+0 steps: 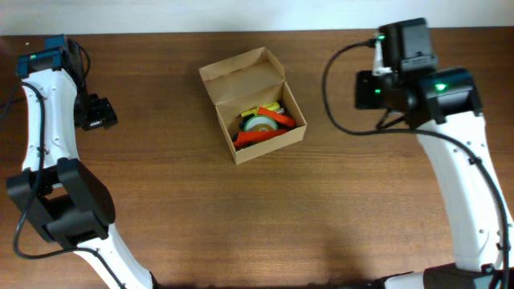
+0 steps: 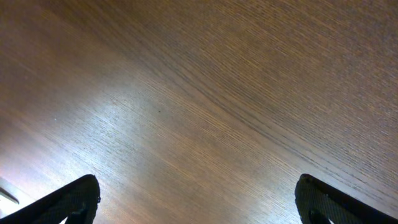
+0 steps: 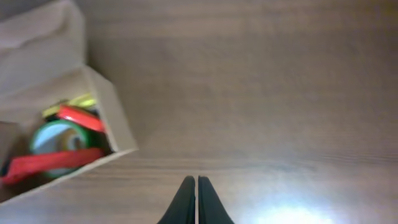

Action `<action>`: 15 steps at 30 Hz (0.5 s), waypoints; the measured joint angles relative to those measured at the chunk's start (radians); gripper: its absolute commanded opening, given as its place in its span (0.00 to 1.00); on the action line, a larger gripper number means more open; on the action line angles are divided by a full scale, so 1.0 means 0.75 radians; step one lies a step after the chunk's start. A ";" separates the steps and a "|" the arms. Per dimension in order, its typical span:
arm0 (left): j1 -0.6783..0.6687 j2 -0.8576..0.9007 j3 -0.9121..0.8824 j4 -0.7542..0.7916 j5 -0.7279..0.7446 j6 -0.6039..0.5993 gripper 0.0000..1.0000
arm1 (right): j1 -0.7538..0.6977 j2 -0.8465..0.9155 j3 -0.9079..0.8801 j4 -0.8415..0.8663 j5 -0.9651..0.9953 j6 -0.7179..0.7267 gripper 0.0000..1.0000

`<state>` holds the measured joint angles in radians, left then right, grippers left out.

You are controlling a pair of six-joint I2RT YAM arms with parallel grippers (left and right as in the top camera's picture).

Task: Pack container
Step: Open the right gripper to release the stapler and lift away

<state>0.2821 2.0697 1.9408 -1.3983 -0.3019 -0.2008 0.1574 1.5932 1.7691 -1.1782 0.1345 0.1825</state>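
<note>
The container [image 1: 241, 76] is a small brown cardboard box standing in the middle of the table with its flap lid open toward the back. Inside lie a green tape roll [image 1: 259, 123], red pieces [image 1: 265, 136] and a yellow item [image 1: 271, 107]. The right wrist view shows the container [image 3: 115, 118] at the left with the tape roll [image 3: 53, 140] and a red piece [image 3: 50, 163] inside. My right gripper [image 3: 196, 182] is shut on nothing and hovers over bare wood to the right of the box [image 1: 363, 88]. My left gripper [image 2: 199, 205] stands wide open and empty over bare table at the far left [image 1: 100, 114].
The wooden table [image 1: 265, 225] runs to a pale back edge [image 1: 241, 16]. A black cable [image 1: 329, 88] loops from the right arm between it and the box. Both white arm bodies stand along the left and right sides.
</note>
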 measured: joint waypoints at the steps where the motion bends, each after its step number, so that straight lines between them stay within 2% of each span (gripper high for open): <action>1: 0.000 0.000 0.000 0.000 0.000 0.000 1.00 | -0.017 0.003 0.000 -0.006 -0.001 0.002 0.04; 8: 0.000 0.000 0.000 0.000 0.001 0.000 1.00 | -0.048 0.033 0.000 0.002 -0.011 0.002 0.04; 11: 0.000 0.000 0.000 0.000 0.000 0.000 1.00 | -0.053 0.065 0.000 0.005 -0.026 0.005 0.13; 12: 0.000 0.000 0.000 0.002 0.002 0.000 1.00 | -0.056 0.080 0.000 0.004 -0.032 0.003 0.13; 15: 0.000 0.000 0.000 0.066 0.038 0.000 1.00 | -0.081 0.153 0.000 -0.002 -0.074 -0.005 0.04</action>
<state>0.2821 2.0697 1.9408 -1.3487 -0.2737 -0.2008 0.0967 1.7081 1.7691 -1.1793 0.0788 0.1787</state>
